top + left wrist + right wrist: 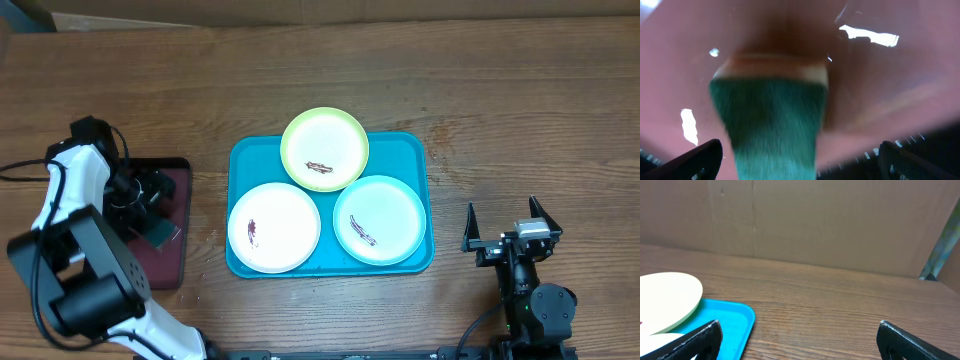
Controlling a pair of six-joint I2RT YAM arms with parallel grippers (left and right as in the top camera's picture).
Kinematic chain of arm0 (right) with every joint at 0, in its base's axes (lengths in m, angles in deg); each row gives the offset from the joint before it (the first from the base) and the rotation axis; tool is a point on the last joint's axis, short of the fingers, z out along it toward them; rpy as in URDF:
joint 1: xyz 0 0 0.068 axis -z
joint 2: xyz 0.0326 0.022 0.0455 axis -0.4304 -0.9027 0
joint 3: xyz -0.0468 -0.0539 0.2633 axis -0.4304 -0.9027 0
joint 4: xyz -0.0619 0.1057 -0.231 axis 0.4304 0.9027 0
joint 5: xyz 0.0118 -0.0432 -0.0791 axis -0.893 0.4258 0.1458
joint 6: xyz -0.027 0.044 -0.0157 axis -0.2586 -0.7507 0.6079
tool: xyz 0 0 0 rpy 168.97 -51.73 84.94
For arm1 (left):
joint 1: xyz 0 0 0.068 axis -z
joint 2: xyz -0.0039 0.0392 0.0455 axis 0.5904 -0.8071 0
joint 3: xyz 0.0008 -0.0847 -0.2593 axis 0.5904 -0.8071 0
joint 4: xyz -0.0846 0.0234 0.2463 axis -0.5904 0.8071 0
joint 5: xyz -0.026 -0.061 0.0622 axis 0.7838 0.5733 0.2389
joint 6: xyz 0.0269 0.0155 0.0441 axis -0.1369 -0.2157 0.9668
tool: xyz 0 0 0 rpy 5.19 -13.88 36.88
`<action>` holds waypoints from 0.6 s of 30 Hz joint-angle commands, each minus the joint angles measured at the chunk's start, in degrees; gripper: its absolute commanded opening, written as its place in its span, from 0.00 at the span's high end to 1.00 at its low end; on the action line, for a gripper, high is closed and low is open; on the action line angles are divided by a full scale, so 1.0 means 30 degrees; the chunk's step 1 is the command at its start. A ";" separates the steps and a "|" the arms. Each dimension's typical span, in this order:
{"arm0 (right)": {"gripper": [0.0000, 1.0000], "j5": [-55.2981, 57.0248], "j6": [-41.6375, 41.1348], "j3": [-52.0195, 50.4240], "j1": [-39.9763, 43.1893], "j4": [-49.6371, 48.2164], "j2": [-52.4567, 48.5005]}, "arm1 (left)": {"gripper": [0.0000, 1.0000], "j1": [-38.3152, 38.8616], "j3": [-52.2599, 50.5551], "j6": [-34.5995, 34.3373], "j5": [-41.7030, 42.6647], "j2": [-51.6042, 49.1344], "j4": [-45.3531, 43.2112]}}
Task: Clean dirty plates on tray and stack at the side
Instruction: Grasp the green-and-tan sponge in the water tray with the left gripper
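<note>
Cleaning is judged not yet begun: brown smears are seen on all three small round plastic plates, namely the yellow-green plate (pixel 325 135), the white plate (pixel 285 225) and the pale mint-rimmed plate (pixel 390 210). All three are carried on the large turquoise-blue rectangular plastic tray (pixel 415 150) at the middle of the wooden table (pixel 500 90), and nothing is stacked at the side. The left claw (pixel 801 162) is spread apart over the small dark-green rectangular sponge (pixel 770 120) on the maroon tray (pixel 175 270), not clamped on it. The right claw (pixel 799 340) is parted and empty, right of the turquoise tray. No brand, label or writing is made out.
</note>
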 commanded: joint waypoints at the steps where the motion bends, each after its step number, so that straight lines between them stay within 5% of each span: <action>1: 0.00 -0.0007 0.0000 -0.0189 0.0109 -0.0109 0.0189 | 0.00 -0.0736 0.0262 0.0313 0.0284 -0.1064 -0.0415; 18: 0.00 -0.0007 0.0007 -0.0189 0.0109 -0.0109 0.0189 | 0.08 -0.1304 -0.1311 0.1224 0.1610 -0.1275 -0.2594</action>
